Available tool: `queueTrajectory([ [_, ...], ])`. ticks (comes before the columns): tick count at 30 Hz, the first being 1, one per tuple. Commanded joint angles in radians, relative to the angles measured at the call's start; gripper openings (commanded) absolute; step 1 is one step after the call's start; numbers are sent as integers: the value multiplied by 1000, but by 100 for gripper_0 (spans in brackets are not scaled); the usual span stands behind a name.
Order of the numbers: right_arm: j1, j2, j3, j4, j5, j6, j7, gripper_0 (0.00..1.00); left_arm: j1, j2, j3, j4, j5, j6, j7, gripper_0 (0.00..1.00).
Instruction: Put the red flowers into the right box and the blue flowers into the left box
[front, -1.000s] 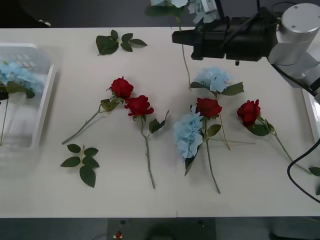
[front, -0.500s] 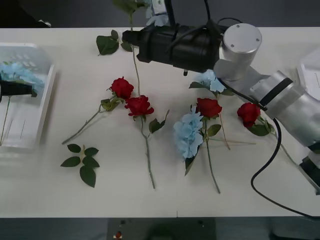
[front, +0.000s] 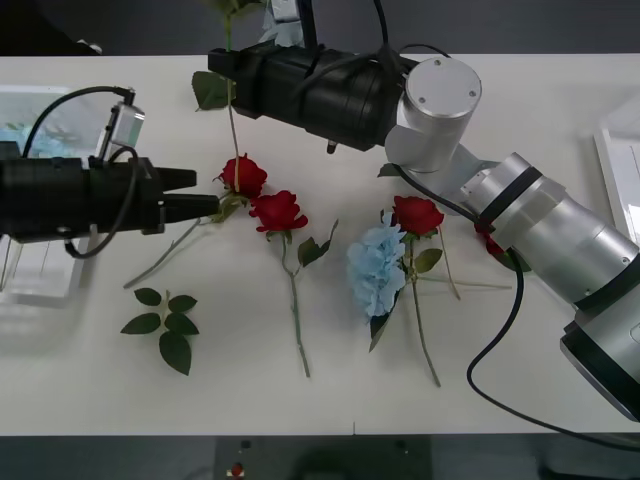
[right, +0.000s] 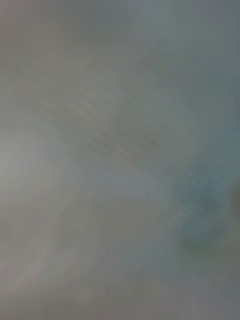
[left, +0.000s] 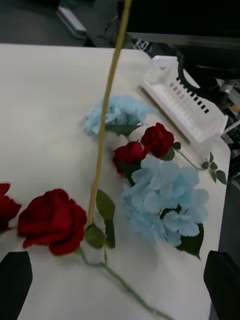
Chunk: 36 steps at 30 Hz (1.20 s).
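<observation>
The right arm reaches clear across the back of the table, and the right gripper (front: 224, 66) is clenched on the thin stem of a carried blue flower (front: 232, 120). The stem hangs straight down in front of the leaf sprig (front: 212, 90), and its head is up at the top edge. The left wrist view catches that same stem dangling past the nearest rose. The right wrist view is a smear, so nothing can be read there.

The left gripper (front: 200, 193) is out over the table with its fingers spread wide and nothing between them, the tips just beside the leftmost of the red flowers (front: 243, 175). A second rose (front: 278, 211) lies close by and a third (front: 417, 214) sits beside a blue cluster (front: 377, 268) mid-table. A fourth is mostly hidden behind the right forearm.

This reads as the blue-flower step — the bloom is lifted and partway toward the left box (front: 60, 105), the ribbed tray at the far left, which the left arm partly covers. No roses are in the right box (front: 622, 190) that I can see.

Next move, as I judge it — the left gripper has to close on the hanging stem, then the right one has to let go, handing the flower over. The two arms are near each other, so the left one needs to reach the dangling stem and grip it.
</observation>
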Motion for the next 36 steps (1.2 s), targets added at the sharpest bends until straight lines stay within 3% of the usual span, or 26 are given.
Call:
queueTrajectory([
  [1, -43, 6, -20, -42, -31, -5, -19, 0, -16, -113, 3, -20, -46, -54, -134, 100],
  [6, -41, 4, -18, -41, -29, -5, -22, 0, -31, -196, 3, -20, -72, -94, -178, 100],
  [9, -41, 1, -18, -41, -29, -5, -25, 0, -45, -234, 3, -20, -93, -106, -183, 86],
  [13, -41, 0, -18, -41, -28, -3, -25, 0, -60, -266, 3, -20, -124, -135, -183, 53],
  [14, -41, 0, -18, -41, -28, -5, -25, 0, -66, -274, 3, -20, -132, -144, -184, 39],
  [15, -41, 0, -18, -41, -29, -5, -23, 0, -71, -278, 3, -20, -141, -152, -184, 19],
  [17, -41, -2, -18, -41, -28, -3, -25, 0, -76, -283, 3, -20, -142, -161, -183, 0],
  [30, -41, -14, -18, -41, -25, -11, -23, 0, -76, -268, 3, -18, -141, -183, -163, 0],
  [32, -43, -30, -12, -41, 6, -11, -25, 29, -74, -263, 3, -18, -141, -183, -157, 0],
  [33, -43, -36, -14, -41, 14, -11, -23, 36, -74, -262, 3, -18, -141, -183, -155, 0],
  [35, -43, -62, -14, -41, 40, -11, -25, 62, -74, -254, 3, -18, -141, -183, -151, 0],
  [36, -43, -68, -14, -41, 44, -13, -25, 67, -73, -251, 3, -18, -141, -183, -151, 0],
])
